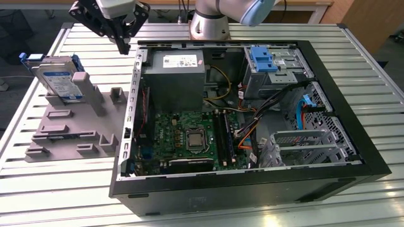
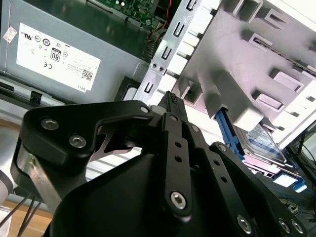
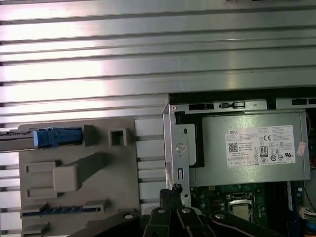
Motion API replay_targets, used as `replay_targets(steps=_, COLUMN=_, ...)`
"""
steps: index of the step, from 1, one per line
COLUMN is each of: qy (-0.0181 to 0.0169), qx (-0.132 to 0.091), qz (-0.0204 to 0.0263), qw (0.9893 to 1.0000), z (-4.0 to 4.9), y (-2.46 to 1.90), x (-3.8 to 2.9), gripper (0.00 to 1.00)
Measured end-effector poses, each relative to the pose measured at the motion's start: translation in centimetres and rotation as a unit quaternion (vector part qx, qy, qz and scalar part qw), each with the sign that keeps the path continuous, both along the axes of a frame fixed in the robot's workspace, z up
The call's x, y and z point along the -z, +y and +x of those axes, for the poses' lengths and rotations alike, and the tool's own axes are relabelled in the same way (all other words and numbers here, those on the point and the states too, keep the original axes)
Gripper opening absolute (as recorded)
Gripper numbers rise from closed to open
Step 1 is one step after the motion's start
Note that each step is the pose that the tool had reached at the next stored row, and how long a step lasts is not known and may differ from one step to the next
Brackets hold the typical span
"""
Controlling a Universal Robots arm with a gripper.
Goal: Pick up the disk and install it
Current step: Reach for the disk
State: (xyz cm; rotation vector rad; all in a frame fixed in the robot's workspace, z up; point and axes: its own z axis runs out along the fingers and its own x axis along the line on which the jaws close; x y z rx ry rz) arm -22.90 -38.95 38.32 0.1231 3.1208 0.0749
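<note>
**rackmonkey:** So how far along was it at that point?

**bolt_head:** Barely started, I'd say. The disk [image 1: 58,80] stood leaning on the grey holder [image 1: 69,135] at the left of the exterior view, blue rails on, nothing touching it.

**rackmonkey:** And the gripper?

**bolt_head:** The gripper [image 1: 124,48] hung at the upper left of the frame, above the desk [image 1: 63,189], between the disk and the back corner of the open case [image 1: 252,191]. Its jaws looked pinched together on nothing.

**rackmonkey:** Anything in the case yet?

**bolt_head:** A bare blue bracket [image 1: 262,59] sat in the bay at the upper right. By my reckoning, the pickup and the install were both left to do.
</note>
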Motion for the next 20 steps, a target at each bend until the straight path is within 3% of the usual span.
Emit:
replay_targets(steps=9, qy=0.0, qx=0.0, qz=0.0, qw=1.0, z=-0.67, y=0.5, x=0.04, gripper=0.11)
replay_targets(steps=20, qy=0.0, qx=0.0, qz=0.0, qw=1.0, z=-2.02, y=1.45, x=0.08, gripper=0.11)
